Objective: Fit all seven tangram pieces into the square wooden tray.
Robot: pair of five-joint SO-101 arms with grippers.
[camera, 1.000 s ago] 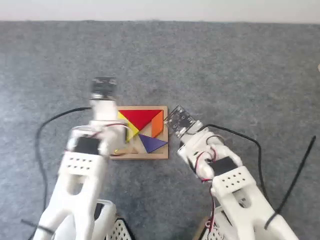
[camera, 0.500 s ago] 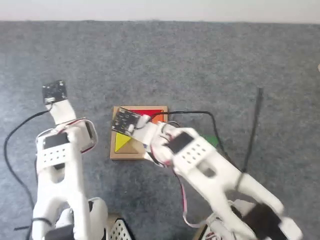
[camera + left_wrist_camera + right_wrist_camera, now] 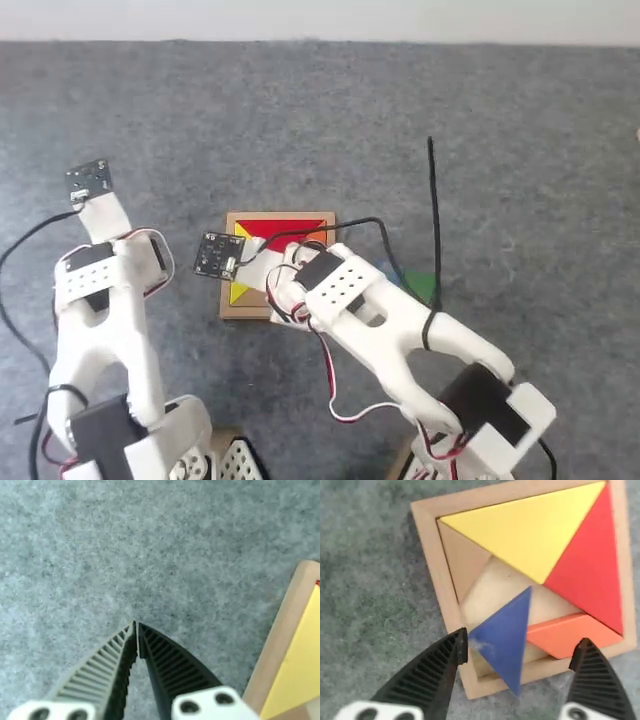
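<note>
Blue triangle (image 3: 505, 640) sat askew in the tray (image 3: 427, 555), one tip riding over the tray's rim. I had the right gripper (image 3: 521, 649) spread above it, straddling its long axis, so the nearer arm. Left gripper (image 3: 136, 626) pressed together, empty, just beside the tray.

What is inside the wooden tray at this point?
Visible: yellow triangle, red triangle, orange piece and blue triangle, its tip crossing the tray rim. The floor beneath the blue is hidden.
</note>
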